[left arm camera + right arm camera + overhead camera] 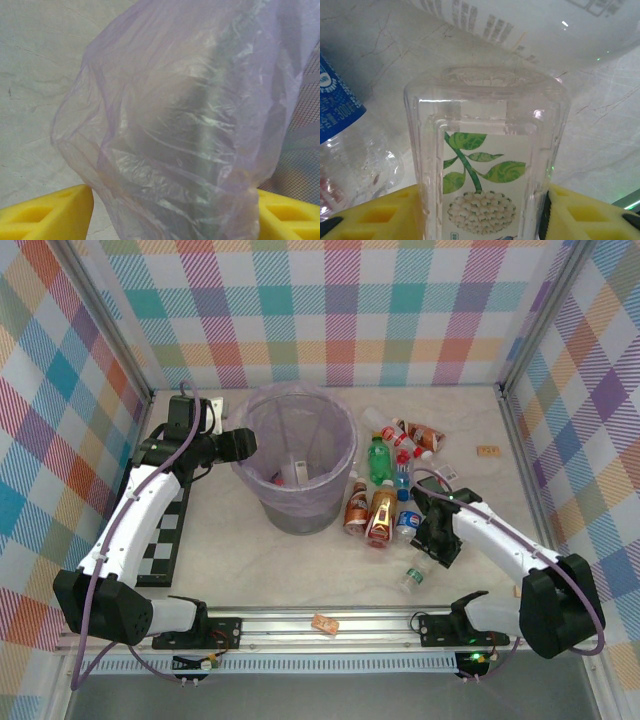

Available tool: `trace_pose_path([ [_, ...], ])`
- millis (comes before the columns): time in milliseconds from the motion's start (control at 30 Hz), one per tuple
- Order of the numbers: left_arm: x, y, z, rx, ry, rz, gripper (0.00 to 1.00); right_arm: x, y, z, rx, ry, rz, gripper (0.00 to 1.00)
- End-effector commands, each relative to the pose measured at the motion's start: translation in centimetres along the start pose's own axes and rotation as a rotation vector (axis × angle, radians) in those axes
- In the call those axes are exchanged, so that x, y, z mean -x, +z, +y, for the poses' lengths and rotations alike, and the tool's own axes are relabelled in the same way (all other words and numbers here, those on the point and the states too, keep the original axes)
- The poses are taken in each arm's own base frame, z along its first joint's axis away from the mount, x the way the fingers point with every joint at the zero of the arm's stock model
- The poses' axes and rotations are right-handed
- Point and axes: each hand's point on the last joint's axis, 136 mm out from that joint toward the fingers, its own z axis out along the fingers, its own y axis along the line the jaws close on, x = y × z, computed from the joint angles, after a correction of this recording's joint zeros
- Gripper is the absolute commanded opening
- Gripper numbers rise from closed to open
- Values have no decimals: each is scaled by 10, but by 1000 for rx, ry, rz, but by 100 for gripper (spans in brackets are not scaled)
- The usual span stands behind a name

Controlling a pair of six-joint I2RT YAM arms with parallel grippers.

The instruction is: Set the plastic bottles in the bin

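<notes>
- Clear bottle (pixel 487 165) sits clenched in your right pincer (pixel 485 220); light, thin-walled, slick
- Press gently across its flat sides; hard squeezing would dent it
- Left pincer (pixel 175 215) straddles the bin (pixel 300 518) rim; you cannot tell its grip

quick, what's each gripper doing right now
left gripper: closed on the translucent lilac plastic bag lining the round grey bin
right gripper: closed on a clear plastic bottle with a green leaf label

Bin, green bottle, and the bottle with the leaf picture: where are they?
bin (pixel 298 518), top view, grey front wall.
green bottle (pixel 379 462), top view, its body.
leaf-label bottle (pixel 485 172), right wrist view, its label.
</notes>
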Motion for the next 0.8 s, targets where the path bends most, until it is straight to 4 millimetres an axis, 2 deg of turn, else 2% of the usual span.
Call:
trace_pose_path([
  [0,-3,-3,5,18,8,8,70,5,-20,-6,0,-6,-33,51],
  [100,-3,-3,5,17,6,8,70,9,-39,-4,30,-16,-59,51],
  [200,-2,-3,5,18,7,6,70,18,-67,2,75,-36,-104,51],
  [300,-3,-3,5,18,6,8,70,31,-102,20,161,-73,-161,50],
  [567,-4,-3,5,17,9,11,69,63,-223,95,473,-287,-305,49],
  [767,-3,-1,5,14,4,12,70,69,-307,151,708,-413,-375,46],
])
